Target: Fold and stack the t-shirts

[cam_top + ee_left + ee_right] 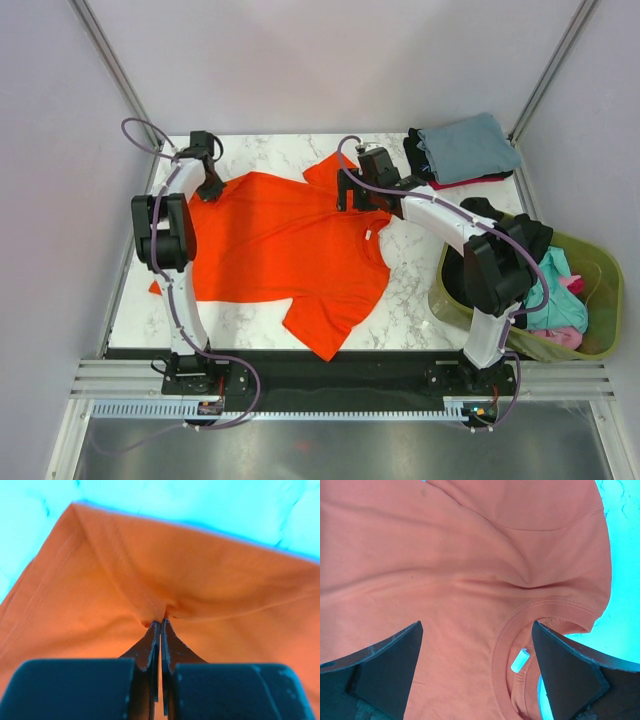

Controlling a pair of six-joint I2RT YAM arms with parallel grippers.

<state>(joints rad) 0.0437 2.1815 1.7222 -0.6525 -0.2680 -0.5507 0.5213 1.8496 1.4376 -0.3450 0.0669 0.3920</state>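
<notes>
A bright orange t-shirt (290, 250) lies spread on the marble table (410, 270), collar toward the right. My left gripper (212, 190) is at the shirt's far left corner, shut on a pinch of orange cloth (165, 580); the jaws (161, 624) meet with fabric bunched at their tips. My right gripper (347, 200) hangs open just above the shirt's far side by the collar (512, 630); its fingers (395, 650) straddle the neck rim and a small white label (520, 660). A folded stack, grey-blue shirt (470, 146) on top, sits at the far right corner.
An olive-green basket (600, 335) stands on the table's near right corner, holding teal (552, 300), pink (565, 338) and black (520, 232) shirts. Red (462, 182) and black (416, 152) cloth show under the folded stack. Grey walls close in the table.
</notes>
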